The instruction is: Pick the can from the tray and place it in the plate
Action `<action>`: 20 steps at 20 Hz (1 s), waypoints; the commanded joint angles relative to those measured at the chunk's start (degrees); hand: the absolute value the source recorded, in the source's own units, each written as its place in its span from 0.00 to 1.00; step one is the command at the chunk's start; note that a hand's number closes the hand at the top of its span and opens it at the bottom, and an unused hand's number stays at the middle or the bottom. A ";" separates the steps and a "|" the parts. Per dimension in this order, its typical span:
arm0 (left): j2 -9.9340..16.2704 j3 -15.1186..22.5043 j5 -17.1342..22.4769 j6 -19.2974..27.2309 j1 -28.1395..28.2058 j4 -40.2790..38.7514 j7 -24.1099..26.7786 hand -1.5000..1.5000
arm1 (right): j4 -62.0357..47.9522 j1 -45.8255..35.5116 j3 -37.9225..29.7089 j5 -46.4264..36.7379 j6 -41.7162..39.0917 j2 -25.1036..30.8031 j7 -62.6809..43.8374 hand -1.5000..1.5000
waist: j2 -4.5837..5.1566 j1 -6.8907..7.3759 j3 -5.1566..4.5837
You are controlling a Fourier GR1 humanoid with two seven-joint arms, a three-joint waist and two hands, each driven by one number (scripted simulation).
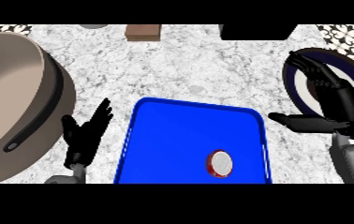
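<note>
Head view, with the blue tray (194, 138) as landmark. Standing upright on the tray, toward its near right corner: the can (220, 163), red-sided with a pale lid, untouched. Just off the tray's right rim, hovering above the counter: the right hand (321, 106), fingers straight and spread, holding nothing. Beyond that hand, farther right of the tray: the plate (294, 75), dark-rimmed with a pale ring inside, partly covered by the fingers. Left of the tray: the left hand (86, 131), open, fingers up, resting.

Judged step: the approach, before any grasp. Next move calls for swinging the right hand leftward and nearer over the tray rim, then down around the can.

Cut off: the plate's right part, the tray's near edge. Not identifiable: a large tan shape far left, small objects along the far counter edge.
</note>
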State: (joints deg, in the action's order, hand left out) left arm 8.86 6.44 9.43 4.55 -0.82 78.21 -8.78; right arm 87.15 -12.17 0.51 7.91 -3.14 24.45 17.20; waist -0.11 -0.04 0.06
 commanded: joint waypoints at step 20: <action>0.31 -0.46 -1.01 -1.59 4.21 4.30 -2.15 0.50 | 24.88 6.64 21.88 -27.51 -12.66 6.41 -31.37 0.00 | 0.03 0.10 -0.06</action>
State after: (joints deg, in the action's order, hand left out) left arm 8.12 6.34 8.41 4.47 1.12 81.01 -11.01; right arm 110.02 -8.67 18.53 -13.25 -17.17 34.52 -12.00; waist -0.13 -0.02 -0.02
